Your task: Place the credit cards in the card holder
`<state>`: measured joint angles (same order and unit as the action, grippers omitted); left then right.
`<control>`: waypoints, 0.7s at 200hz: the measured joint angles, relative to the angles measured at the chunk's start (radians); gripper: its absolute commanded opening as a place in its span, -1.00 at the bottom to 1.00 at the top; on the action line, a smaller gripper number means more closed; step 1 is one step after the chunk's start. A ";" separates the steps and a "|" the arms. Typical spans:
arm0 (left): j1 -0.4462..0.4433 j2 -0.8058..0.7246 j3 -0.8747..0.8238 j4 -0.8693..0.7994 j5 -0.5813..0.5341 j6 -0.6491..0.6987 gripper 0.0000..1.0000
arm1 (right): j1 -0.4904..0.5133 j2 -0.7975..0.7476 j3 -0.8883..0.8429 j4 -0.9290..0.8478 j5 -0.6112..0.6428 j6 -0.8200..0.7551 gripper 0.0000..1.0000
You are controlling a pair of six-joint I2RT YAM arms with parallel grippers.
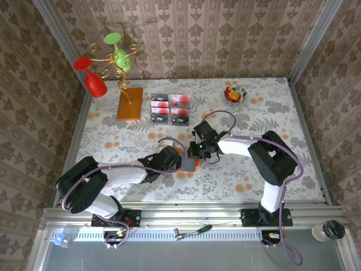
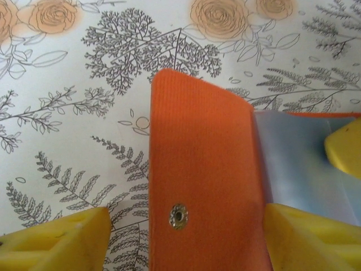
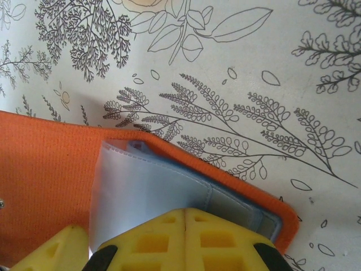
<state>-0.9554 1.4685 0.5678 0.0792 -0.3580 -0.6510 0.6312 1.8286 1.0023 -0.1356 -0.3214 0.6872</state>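
Spreading the card holder (image 2: 203, 169) open, with no card in hand yet.
The left gripper (image 2: 180, 243) stands wide astride the card holder's orange flap, unclamped. The right gripper (image 3: 186, 231), closed and empty, presses on its grey-blue inside. The credit cards (image 1: 171, 108) lie well beyond the card holder. The likely next move is to hold it spread and fetch one card.

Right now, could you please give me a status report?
Left claw open, astride card holder's orange flap. Right claw shut, on its grey-blue inside. Credit cards beyond, in clear tray.

Card holder (image 1: 190, 165) on table (image 1: 271, 124), credit cards (image 1: 161, 104) in tray (image 1: 150, 110) behind it
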 measured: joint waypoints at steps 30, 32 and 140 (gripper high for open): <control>-0.006 0.024 0.000 0.000 -0.005 0.001 0.34 | 0.000 0.000 0.002 0.000 -0.001 0.000 -0.91; -0.006 0.025 0.000 0.000 -0.005 0.000 0.33 | 0.000 0.000 0.002 0.000 -0.001 0.000 -0.92; -0.027 0.068 0.010 -0.008 -0.050 -0.003 0.14 | -0.002 -0.046 0.016 -0.004 -0.018 0.025 -0.26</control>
<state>-0.9821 1.5368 0.5777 0.0715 -0.4084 -0.6544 0.6296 1.7824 1.0180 -0.1394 -0.3397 0.7120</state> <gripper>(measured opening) 0.573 0.359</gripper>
